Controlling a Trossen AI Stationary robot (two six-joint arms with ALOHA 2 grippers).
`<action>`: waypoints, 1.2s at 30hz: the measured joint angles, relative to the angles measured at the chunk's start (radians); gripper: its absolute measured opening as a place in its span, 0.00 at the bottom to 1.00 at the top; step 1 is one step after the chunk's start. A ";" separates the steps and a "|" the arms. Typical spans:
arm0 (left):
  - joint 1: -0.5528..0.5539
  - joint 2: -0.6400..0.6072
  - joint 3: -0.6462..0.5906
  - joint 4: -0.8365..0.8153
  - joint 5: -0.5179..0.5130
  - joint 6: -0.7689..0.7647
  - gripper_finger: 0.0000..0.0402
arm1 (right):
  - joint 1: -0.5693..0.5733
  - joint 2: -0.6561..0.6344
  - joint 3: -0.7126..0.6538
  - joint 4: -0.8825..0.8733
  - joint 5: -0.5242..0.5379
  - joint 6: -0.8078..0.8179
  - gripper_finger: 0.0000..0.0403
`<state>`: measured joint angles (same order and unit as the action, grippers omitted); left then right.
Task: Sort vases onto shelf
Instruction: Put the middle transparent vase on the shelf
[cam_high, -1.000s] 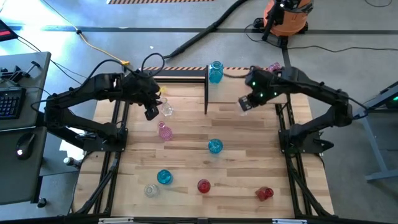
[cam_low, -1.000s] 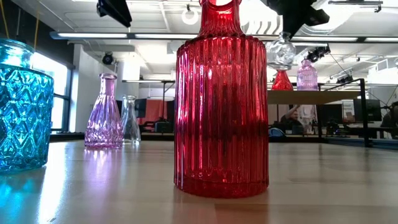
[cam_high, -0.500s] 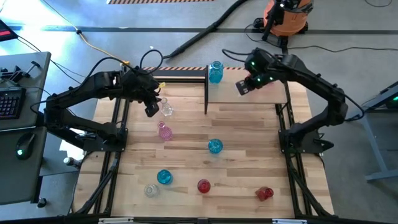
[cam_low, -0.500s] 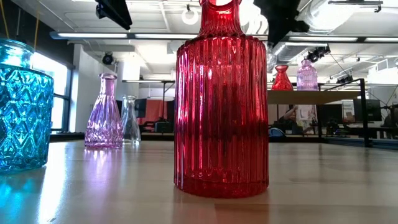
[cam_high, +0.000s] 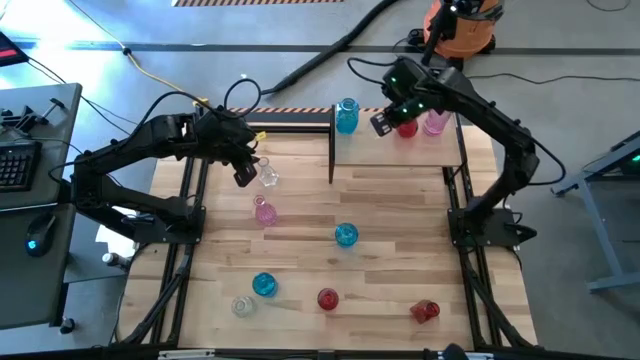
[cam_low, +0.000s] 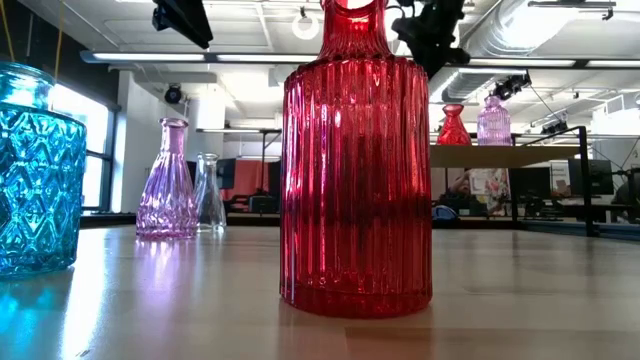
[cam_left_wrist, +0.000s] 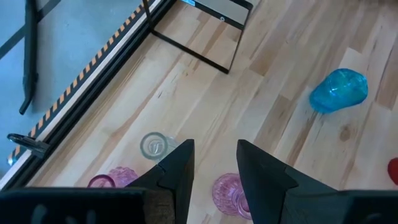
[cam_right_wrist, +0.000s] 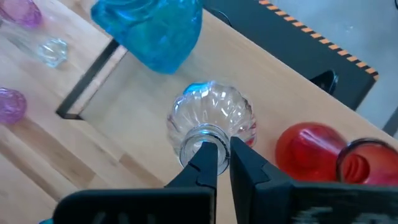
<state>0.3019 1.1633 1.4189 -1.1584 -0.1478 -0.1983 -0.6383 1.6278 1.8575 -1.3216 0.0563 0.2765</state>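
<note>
1. Nearest the front edge of the worktop (cam_high: 400, 200), a ribbed red vase (cam_low: 356, 160) stands upright and fills the low view; another red vase (cam_high: 425, 311) lies toward the front right corner.
2. Beside them sit a diamond-cut blue vase (cam_high: 264, 284) and a small clear vase (cam_high: 241, 306), toward the front left.
3. At mid-worktop stands a second blue vase (cam_high: 346, 235), with a pink vase (cam_high: 264, 211) to its left.
4. The left claw (cam_high: 243, 178) hangs near the rear left of the worktop, fingers (cam_left_wrist: 177, 174) narrowly parted and holding nothing; a clear vase (cam_high: 268, 174) stands just beside it.
5. On the shelf (cam_high: 440, 152) at the rear edge, a tall blue vase (cam_high: 346, 115) stands at the left end, with a red vase (cam_high: 406, 127) and a pale pink vase (cam_high: 435, 122) farther right.
6. The right claw (cam_right_wrist: 216, 158) is closed around the narrow neck of a ribbed clear vase (cam_right_wrist: 211, 112), holding it over the shelf top between the tall blue and red ones; contact with the shelf cannot be told.
7. No readable writing appears on any vase.
</note>
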 joint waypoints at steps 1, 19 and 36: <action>0.000 0.000 0.000 0.000 0.000 -0.006 0.28 | -0.006 0.011 0.009 -0.011 0.000 -0.011 0.00; 0.000 0.000 0.000 0.001 0.000 -0.068 0.28 | -0.064 0.101 0.032 -0.011 -0.014 -0.146 0.00; 0.000 0.000 0.000 0.005 -0.023 -0.133 0.28 | -0.069 0.140 0.030 0.002 -0.039 -0.214 0.00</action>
<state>0.3019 1.1633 1.4189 -1.1538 -0.1710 -0.3309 -0.7071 1.7676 1.8877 -1.3197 0.0177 0.0624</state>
